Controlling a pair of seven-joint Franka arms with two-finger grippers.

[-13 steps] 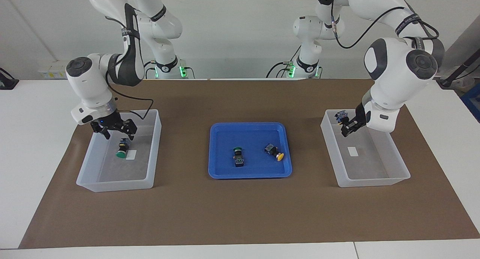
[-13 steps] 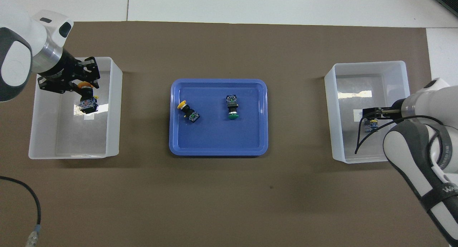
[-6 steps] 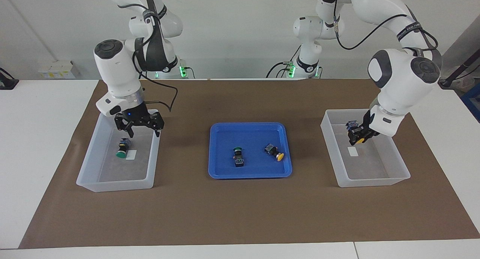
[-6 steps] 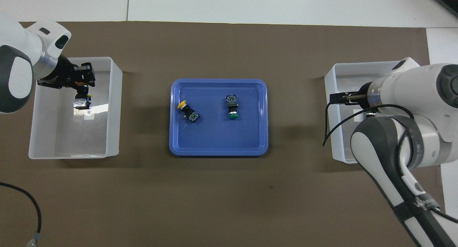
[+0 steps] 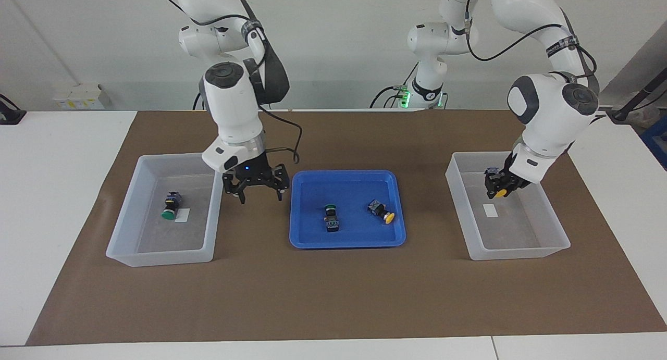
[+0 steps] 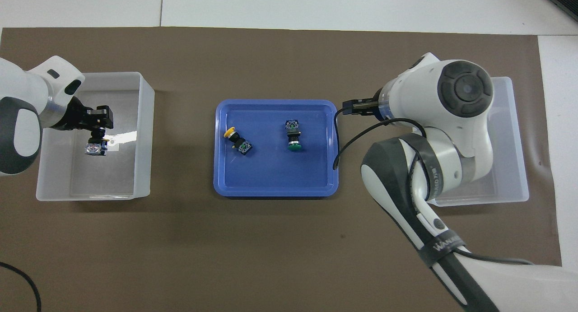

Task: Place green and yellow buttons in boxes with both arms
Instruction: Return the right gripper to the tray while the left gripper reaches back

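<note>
My left gripper (image 5: pixel 496 186) is shut on a yellow button (image 5: pixel 501 193) and holds it low over the box (image 5: pixel 553 247) at the left arm's end; both also show in the overhead view, gripper (image 6: pixel 97 132) and button (image 6: pixel 95 147). My right gripper (image 5: pixel 255 187) is open and empty, over the mat between the other box (image 5: pixel 119 248) and the blue tray (image 5: pixel 307 241). A green button (image 5: pixel 169 207) lies in that box by its white sticker. A green button (image 5: pixel 330 217) and a yellow button (image 5: pixel 382 210) lie in the tray.
A brown mat (image 5: pixel 333 297) covers the table. In the overhead view the right arm (image 6: pixel 433 136) hides most of its box (image 6: pixel 517 122) and the green button in it. The tray's buttons lie apart, yellow (image 6: pixel 237 141) toward the left arm's end, green (image 6: pixel 293 134) beside it.
My right gripper rose from its box, leaving the green button there, and swung toward the blue tray. My left gripper shifted over its box with the yellow button still held.
</note>
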